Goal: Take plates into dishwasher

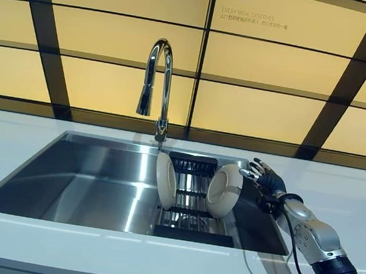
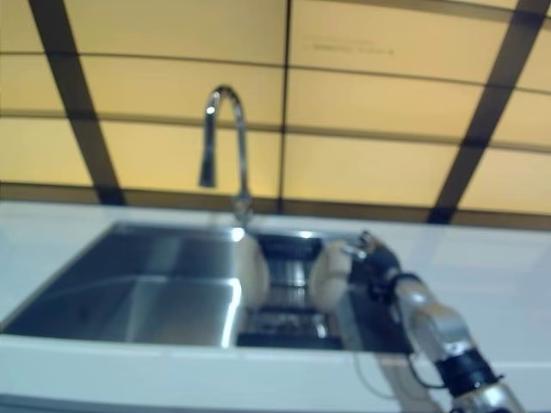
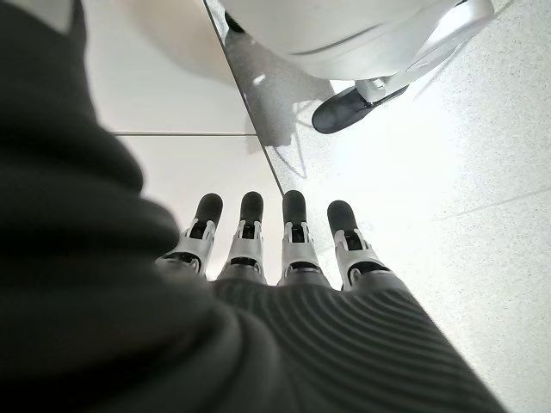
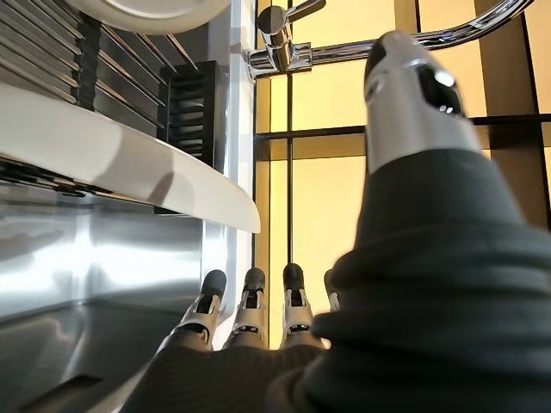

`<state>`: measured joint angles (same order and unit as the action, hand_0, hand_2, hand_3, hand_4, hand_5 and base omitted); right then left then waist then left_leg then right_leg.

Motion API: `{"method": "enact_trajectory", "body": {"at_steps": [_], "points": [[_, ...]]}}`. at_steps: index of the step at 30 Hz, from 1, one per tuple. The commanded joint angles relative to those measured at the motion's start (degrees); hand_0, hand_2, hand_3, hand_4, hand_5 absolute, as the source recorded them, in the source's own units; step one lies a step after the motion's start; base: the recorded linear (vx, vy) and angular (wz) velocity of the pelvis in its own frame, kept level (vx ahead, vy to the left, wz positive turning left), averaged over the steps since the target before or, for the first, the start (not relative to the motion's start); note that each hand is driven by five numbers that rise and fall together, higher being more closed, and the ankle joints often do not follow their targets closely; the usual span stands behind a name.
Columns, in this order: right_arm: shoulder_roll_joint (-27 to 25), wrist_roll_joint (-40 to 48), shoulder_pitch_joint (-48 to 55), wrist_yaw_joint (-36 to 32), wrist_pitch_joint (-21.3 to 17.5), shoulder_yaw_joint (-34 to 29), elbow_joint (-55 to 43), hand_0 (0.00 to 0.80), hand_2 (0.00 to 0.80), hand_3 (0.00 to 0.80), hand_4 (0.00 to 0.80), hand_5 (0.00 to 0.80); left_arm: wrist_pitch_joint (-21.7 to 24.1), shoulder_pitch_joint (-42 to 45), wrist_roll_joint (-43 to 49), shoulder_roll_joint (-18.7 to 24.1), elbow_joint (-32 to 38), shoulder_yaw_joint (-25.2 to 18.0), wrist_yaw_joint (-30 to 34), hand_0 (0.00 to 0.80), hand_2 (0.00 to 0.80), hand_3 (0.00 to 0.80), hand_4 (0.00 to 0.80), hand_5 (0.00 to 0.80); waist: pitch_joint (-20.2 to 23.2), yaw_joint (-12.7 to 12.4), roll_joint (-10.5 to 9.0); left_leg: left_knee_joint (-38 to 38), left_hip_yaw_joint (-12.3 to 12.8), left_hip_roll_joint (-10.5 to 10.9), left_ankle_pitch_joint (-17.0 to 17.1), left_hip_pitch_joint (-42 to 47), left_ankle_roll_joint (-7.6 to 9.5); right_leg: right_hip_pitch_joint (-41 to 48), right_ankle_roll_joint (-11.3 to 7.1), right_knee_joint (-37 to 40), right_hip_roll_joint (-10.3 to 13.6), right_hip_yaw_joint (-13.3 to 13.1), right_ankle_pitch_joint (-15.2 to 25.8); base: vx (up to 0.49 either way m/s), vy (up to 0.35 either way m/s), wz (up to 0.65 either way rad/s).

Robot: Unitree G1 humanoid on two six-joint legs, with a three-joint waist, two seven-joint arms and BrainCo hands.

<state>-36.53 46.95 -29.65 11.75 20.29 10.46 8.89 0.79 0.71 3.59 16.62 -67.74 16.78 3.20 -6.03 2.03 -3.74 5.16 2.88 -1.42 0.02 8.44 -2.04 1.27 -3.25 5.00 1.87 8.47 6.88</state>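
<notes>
Two white plates stand on edge in a black rack [image 1: 194,166] inside the steel sink [image 1: 87,179]: the left plate [image 1: 165,181] and the right plate [image 1: 225,188]. My right hand [image 1: 269,181] is over the sink's right end, right beside the right plate, fingers straight and spread, holding nothing. In the right wrist view the right plate's rim [image 4: 129,168] runs just past my straight fingers [image 4: 250,305], with a small gap between them. My left hand [image 3: 284,258] shows only in the left wrist view, fingers straight, hanging over the floor.
A tall chrome faucet [image 1: 157,75] rises behind the sink, just left of the rack. White countertop [image 1: 335,186] surrounds the sink. A yellow panelled wall with dark strips stands behind. The sink's left half holds nothing.
</notes>
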Motion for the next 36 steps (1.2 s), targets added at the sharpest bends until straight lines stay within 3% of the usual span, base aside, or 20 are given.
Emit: {"method": "enact_trajectory", "body": {"at_steps": [1, 25, 36], "points": [[1.18, 1.29, -1.64, 2.61, -2.29, 0.44, -4.11, 0.000, 0.000, 0.000, 0.000, 0.000, 0.85, -2.90, -1.02, 1.73, -0.89, 1.51, -1.08, 0.000, 0.000, 0.000, 0.000, 0.000, -0.58, -1.48, -1.56, -0.16, 3.51, 2.79, -2.77, -0.96, 1.80, 3.02, -1.73, -0.26, -0.80, -1.10, -4.04, 0.000, 0.000, 0.00], [4.75, -3.45, -2.13, 8.99, -4.98, -0.58, 0.95, 0.000, 0.000, 0.000, 0.000, 0.000, 0.54, -2.03, -1.46, 1.08, -0.37, 2.32, -1.46, 0.000, 0.000, 0.000, 0.000, 0.000, -0.71, -2.52, -0.70, -0.16, 3.14, 3.29, -2.97, -0.94, 2.04, 4.05, -1.76, 0.00, -0.59, -0.89, -4.70, 0.000, 0.000, 0.00], [5.04, -4.16, -2.70, 7.88, -2.50, 0.11, 4.28, 0.000, 0.000, 0.000, 0.000, 0.000, 0.70, -2.15, -1.61, 0.91, -0.37, 2.63, -1.46, 0.000, 0.000, 0.000, 0.000, 0.000, -0.83, -2.80, -0.59, -0.16, 3.23, 3.32, -2.87, -0.87, 2.02, 4.41, -1.61, 0.00, -0.60, -0.60, -4.95, 0.000, 0.000, 0.00]]}}
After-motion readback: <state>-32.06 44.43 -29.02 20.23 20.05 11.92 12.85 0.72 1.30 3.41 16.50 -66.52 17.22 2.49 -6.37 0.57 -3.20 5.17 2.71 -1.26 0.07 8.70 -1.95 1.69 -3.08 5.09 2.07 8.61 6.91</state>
